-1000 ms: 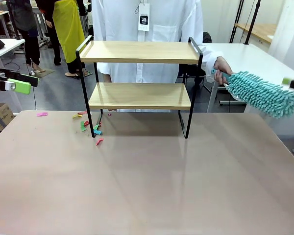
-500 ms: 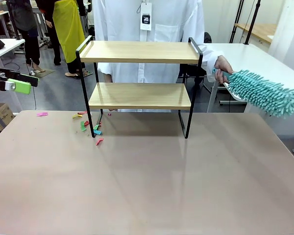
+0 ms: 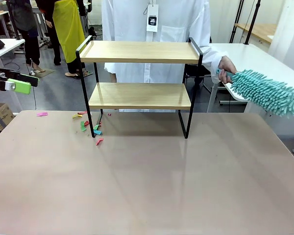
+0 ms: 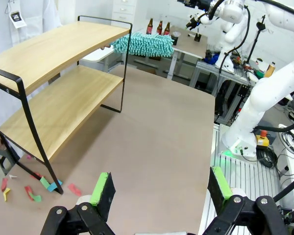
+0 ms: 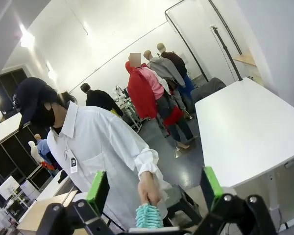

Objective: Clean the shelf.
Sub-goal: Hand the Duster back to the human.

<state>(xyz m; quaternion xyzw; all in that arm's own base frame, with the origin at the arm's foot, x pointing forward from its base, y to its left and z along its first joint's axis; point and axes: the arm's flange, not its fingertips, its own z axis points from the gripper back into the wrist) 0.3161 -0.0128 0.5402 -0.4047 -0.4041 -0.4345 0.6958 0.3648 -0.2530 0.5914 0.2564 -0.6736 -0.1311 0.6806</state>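
The shelf [image 3: 139, 73], two light wood boards in a thin black frame, stands at the far middle of the table, and both boards look bare. To its right, a person's hand [image 3: 227, 66] holds a teal fluffy duster [image 3: 265, 91] by the handle, out past the shelf's right rail. My left gripper [image 3: 22, 82] hovers open at the far left, off the table's edge. In the left wrist view its open fingers [image 4: 104, 188] frame bare table top. My right gripper [image 5: 154, 191] is open, facing the person's hand and the duster [image 5: 148, 216].
Several small coloured paper scraps [image 3: 90, 128] lie on the table [image 3: 147, 186] around the shelf's left front leg, and one pink scrap [image 3: 42, 114] lies farther left. A person in a white coat [image 3: 152, 29] stands behind the shelf. A white table [image 3: 255, 56] stands at the back right.
My right gripper, glimpsed at the picture's right edge a second ago, has pulled out of the front view. The person has shifted slightly right and raised the duster a little. My left gripper has stayed still.
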